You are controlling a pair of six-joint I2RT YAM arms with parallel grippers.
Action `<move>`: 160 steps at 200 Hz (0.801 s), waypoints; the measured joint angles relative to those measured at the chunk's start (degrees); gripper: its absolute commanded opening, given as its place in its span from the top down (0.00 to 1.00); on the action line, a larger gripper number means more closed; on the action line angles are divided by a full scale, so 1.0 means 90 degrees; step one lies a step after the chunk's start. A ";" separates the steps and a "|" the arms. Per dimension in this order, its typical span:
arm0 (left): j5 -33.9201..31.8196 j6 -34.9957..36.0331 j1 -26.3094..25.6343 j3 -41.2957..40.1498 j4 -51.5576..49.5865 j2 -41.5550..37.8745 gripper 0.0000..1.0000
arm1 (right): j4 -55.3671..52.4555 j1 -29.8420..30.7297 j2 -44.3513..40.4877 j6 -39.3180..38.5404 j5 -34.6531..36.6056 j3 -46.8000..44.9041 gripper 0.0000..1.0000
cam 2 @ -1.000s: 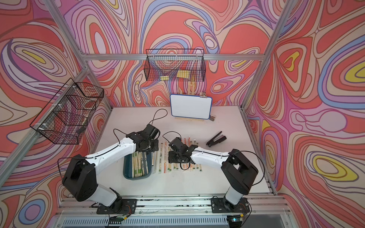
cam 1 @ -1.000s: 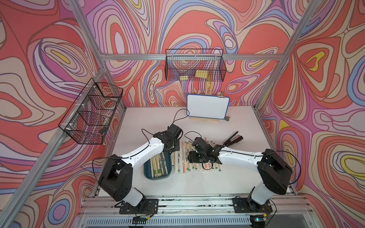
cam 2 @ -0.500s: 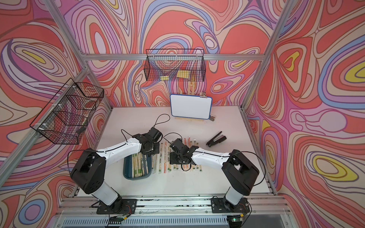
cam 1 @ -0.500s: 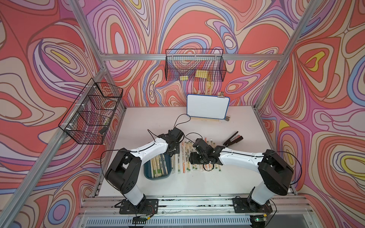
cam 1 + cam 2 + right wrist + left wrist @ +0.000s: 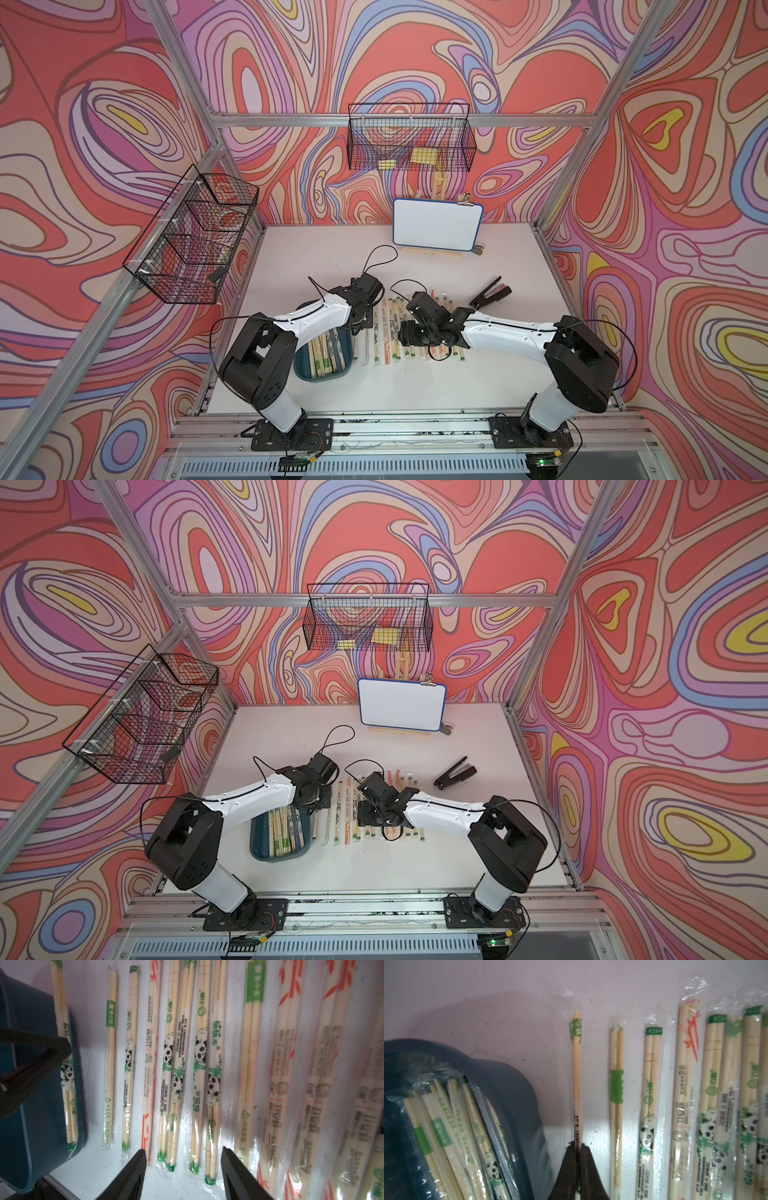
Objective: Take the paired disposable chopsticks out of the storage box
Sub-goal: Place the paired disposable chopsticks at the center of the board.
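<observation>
Beside one storage box (image 5: 517, 1084), left gripper (image 5: 577, 1148) pinching one chopstick pair (image 5: 577, 1076), right gripper (image 5: 184, 1151) spread.

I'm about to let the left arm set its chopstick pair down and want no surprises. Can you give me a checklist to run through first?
1. Grip: left gripper shut on the held pair: ok.
2. Clearance: held pair apart from the storage box wall in the left wrist view: ok.
3. Spacing: held pair apart from the nearest laid-out pair: ok.
4. Contact: held pair touching the table: cannot tell.
5. Other arm: right gripper open, empty, above the laid-out row: ok.
6. Job done: storage box emptied: not ok; more pairs lie inside.
</observation>
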 measured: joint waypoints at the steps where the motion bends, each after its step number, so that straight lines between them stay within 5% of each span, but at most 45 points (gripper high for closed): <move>1: 0.0000 0.0002 0.0000 0.0002 0.0000 0.0002 1.00 | -0.0002 0.0002 -0.0002 0.0000 0.0000 0.0000 0.37; 78: 0.0243 -0.0015 0.0000 0.0160 0.0270 0.0444 1.00 | 0.0005 0.0000 -0.0002 0.0000 0.0002 -0.0070 0.37; 129: 0.0406 -0.0080 0.0000 0.0197 0.0333 0.0563 0.63 | -0.0007 0.0002 -0.0017 0.0002 0.0002 -0.0102 0.37; 160: 0.0517 -0.0102 0.0000 0.0299 0.0338 0.0498 0.58 | -0.0007 0.0000 -0.0063 0.0002 0.0005 -0.0102 0.37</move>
